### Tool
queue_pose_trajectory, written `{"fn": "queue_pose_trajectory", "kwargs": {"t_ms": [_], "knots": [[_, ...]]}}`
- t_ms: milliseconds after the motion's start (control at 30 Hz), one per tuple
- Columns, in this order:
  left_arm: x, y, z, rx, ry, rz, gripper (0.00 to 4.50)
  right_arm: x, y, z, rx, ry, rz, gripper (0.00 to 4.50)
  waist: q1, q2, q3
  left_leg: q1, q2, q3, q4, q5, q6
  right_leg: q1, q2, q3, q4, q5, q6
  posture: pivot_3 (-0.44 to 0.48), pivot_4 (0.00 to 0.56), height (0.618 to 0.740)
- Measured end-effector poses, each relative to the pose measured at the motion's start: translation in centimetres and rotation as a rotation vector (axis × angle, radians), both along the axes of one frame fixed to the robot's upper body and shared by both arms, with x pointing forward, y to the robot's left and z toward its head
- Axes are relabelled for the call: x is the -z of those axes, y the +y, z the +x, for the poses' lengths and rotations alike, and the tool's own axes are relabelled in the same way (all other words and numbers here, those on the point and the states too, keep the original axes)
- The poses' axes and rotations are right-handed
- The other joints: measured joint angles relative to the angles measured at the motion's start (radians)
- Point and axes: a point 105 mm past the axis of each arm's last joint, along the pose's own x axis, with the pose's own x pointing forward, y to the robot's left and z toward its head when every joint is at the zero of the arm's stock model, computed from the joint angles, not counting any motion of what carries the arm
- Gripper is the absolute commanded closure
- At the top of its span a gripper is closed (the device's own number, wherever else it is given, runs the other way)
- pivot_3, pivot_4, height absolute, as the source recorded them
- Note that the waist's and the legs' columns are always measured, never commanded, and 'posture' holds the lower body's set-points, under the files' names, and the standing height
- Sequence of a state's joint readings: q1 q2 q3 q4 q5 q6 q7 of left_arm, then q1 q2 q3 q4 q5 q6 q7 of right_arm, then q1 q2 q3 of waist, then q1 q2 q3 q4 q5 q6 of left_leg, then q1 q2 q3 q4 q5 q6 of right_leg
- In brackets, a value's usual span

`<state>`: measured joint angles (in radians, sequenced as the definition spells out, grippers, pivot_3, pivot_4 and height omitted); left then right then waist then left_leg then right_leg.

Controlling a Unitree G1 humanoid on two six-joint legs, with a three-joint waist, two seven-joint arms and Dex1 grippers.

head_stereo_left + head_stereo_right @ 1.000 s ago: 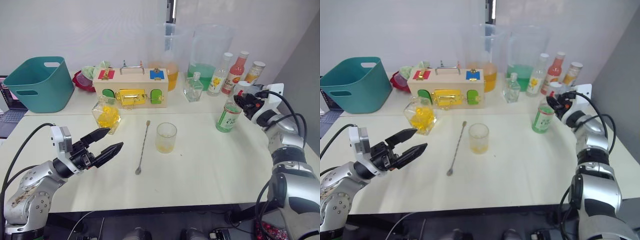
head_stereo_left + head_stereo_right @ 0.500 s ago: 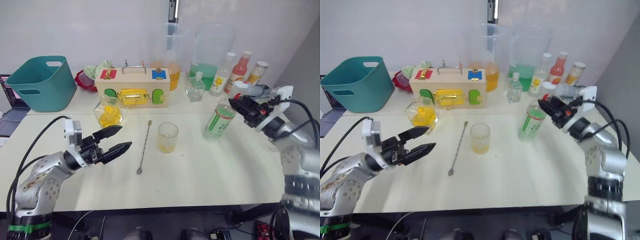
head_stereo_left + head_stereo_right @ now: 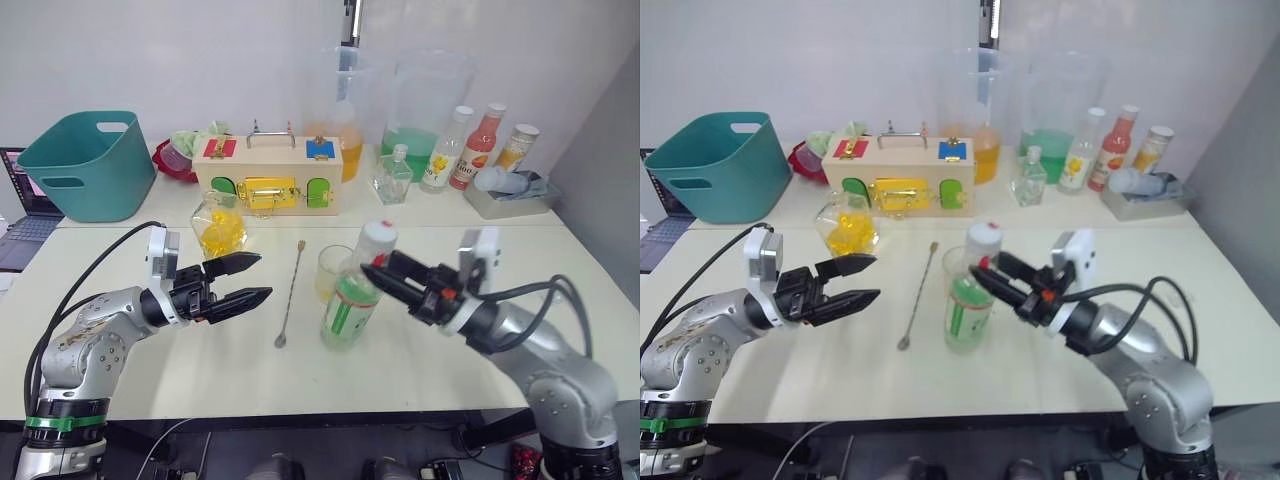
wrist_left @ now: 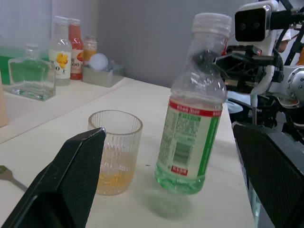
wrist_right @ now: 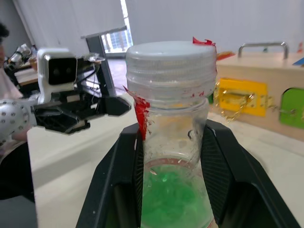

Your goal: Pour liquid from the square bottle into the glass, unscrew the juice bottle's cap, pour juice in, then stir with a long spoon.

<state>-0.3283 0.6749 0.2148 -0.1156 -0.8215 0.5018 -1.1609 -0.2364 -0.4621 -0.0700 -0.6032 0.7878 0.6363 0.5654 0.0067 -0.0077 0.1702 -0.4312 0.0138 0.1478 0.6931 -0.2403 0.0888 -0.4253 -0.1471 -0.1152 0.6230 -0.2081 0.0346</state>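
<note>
Right gripper (image 3: pixel 385 277), centre of the left eye frame, clamped on the neck of the slim clear plastic juice bottle with green-and-white label (image 3: pixel 351 307), holding it tilted, apparently just off the table, beside the clear ribbed tumbler (image 3: pixel 333 272). White screw cap (image 3: pixel 378 236) on, leaning away from the left gripper (image 3: pixel 252 279), whose black fingers are parted and empty at centre left, likely readied for unscrewing. Thin silver bar spoon (image 3: pixel 289 296) lies between the two grippers. Squat square glass bottle of yellow liquid (image 3: pixel 217 228) stands upper left of the tumbler.
</note>
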Motion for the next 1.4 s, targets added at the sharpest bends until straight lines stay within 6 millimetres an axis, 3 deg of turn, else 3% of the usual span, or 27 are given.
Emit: {"fn": "queue_pose_trajectory", "kwargs": {"t_ms": [67, 300, 367, 567, 600, 667, 800, 867, 933, 1033, 1133, 1400], "knots": [[0.4, 0.1, -0.1, -0.002, 0.015, 0.0, 0.0, 1.0, 0.4, -0.1, -0.001, 0.018, -0.016, 3.32, 0.002, 0.0, 0.0, 0.0, 0.0, 0.0, 0.0, 0.0, 0.0, 0.0, 0.0, 0.0, 0.0, 0.0, 0.0, 0.0, 0.15, 0.733], [0.9, 0.3, -0.7, -0.004, 0.029, 0.026, 0.0, 1.8, 0.4, -1.1, -0.014, -0.081, -0.079, 3.32, 0.005, -0.001, 0.0, 0.0, 0.0, 0.0, 0.0, 0.0, 0.0, 0.0, 0.0, 0.0, 0.0, -0.001, 0.001, 0.0, 0.15, 0.733], [1.1, 0.5, -0.8, -0.008, 0.035, 0.033, 0.0, 1.9, 0.5, -1.4, -0.025, -0.101, -0.086, 2.25, 0.005, -0.001, 0.0, 0.0, 0.0, 0.0, 0.0, 0.0, 0.0, 0.0, 0.0, 0.0, 0.0, -0.001, 0.001, 0.0, 0.15, 0.733], [0.9, 0.9, -0.8, -0.02, 0.031, 0.039, 0.0, 2.8, 0.4, -1.1, -0.05, -0.062, -0.104, 0.19, 0.005, -0.001, 0.0, 0.0, 0.0, -0.001, 0.0, 0.0, -0.001, 0.0, 0.0, 0.0, 0.0, -0.001, 0.001, 0.0, 0.15, 0.733], [0.9, 0.9, -0.8, -0.022, 0.03, 0.038, 0.0, 2.7, 0.4, -1.0, -0.054, -0.064, -0.103, 0.03, 0.005, -0.001, 0.0, 0.0, 0.0, -0.001, 0.0, 0.0, -0.001, 0.0, 0.0, 0.0, 0.0, -0.001, 0.001, 0.0, 0.15, 0.733], [0.9, 1.0, -0.8, -0.026, 0.028, 0.036, 0.0, 2.5, 0.2, -1.0, -0.084, -0.058, -0.103, 0.03, 0.004, -0.001, 0.0, 0.0, 0.0, -0.001, 0.0, 0.0, -0.001, 0.0, 0.0, 0.0, 0.0, -0.001, 0.0, 0.0, 0.15, 0.733], [1.1, 1.7, -1.1, -0.057, 0.038, 0.04, 0.0, 2.0, -3.0, 0.2, -0.192, 0.01, -0.17, 0.03, 0.005, -0.002, 0.0, 0.0, 0.0, -0.001, 0.001, -0.001, 0.0, 0.001, 0.0, 0.0, -0.002, -0.001, 0.0, 0.0, 0.15, 0.733], [1.1, 1.9, -1.2, -0.063, 0.038, 0.046, 0.0, 0.8, -3.9, 0.4, -0.305, 0.004, -0.225, 0.03, 0.004, -0.001, 0.0, 0.0, 0.0, -0.001, 0.0, 0.0, 0.001, 0.0, 0.0, 0.0, -0.003, -0.001, 0.0, 0.0, 0.15, 0.733], [1.1, 2.3, -1.4, -0.079, 0.034, 0.051, 0.0, -0.6, -3.8, 0.6, -0.424, -0.042, -0.259, 0.03, 0.002, -0.001, 0.0, 0.0, 0.001, -0.003, 0.0, -0.001, 0.001, 0.001, 0.0, -0.002, -0.003, -0.001, -0.001, 0.0, 0.15, 0.733], [1.1, 2.3, -2.0, -0.09, 0.029, 0.055, 0.0, -1.5, -3.6, 2.6, -0.511, -0.103, -0.334, 0.03, -0.006, -0.001, 0.0, 0.0, 0.001, -0.002, 0.0, -0.001, 0.002, 0.0, 0.0, -0.002, -0.003, -0.001, -0.001, 0.0, 0.15, 0.733], [1.2, 2.3, -2.8, -0.095, 0.044, 0.049, 0.0, -1.3, -3.1, 3.8, -0.596, -0.121, -0.378, 0.03, -0.008, -0.001, 0.0, 0.0, 0.001, -0.002, 0.0, 0.002, 0.007, 0.001, 0.0, -0.003, -0.002, -0.001, -0.001, 0.0, 0.15, 0.733], [0.6, 1.8, -4.6, -0.1, 0.039, 0.069, 0.0, -0.7, -0.5, 4.7, -0.722, -0.121, -0.412, 0.03, -0.007, -0.001, 0.0, 0.0, 0.001, -0.003, 0.0, -0.001, 0.001, 0.001, -0.003, -0.004, -0.003, -0.001, -0.001, 0.0, 0.15, 0.733]]}}
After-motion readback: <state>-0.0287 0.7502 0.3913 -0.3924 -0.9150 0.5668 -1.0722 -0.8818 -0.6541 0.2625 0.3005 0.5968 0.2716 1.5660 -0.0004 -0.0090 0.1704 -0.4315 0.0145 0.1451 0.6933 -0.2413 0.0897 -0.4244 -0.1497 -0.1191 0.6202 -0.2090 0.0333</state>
